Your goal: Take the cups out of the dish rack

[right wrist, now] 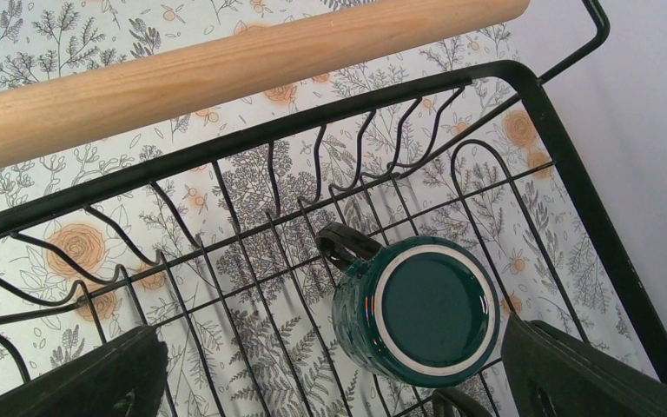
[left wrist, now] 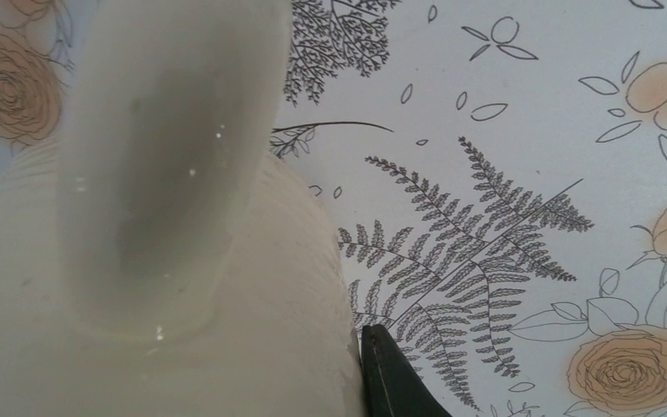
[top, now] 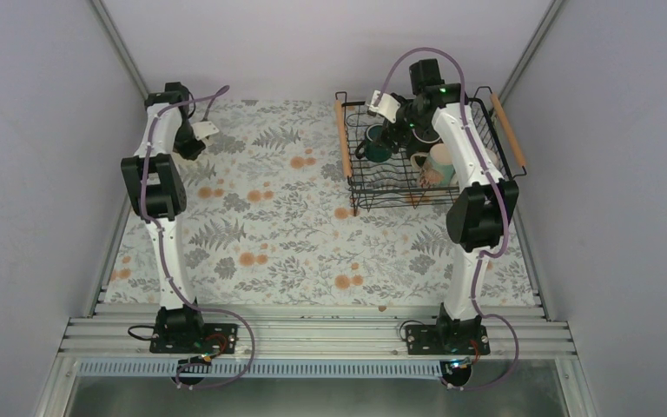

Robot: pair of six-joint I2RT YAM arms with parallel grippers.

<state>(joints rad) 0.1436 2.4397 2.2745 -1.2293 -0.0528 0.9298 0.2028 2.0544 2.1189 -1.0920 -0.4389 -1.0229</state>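
Green cup [right wrist: 417, 311] sits upside down in the rack [right wrist: 252, 143], just below my right jaws, which are spread wide. I judge this the pick-up step: next I lower and close on its body. Left jaws are closed on a cream cup [left wrist: 182, 330], above the tabletop [left wrist: 504, 130].

A desk covered by a pale cloth printed with grey ferns and orange flowers [top: 313, 234] stands between plain lilac-grey walls [top: 26, 174]. A ribbed aluminium rail [top: 313, 334] edges its near side. Slim metal struts [top: 117, 39] line the back corners.
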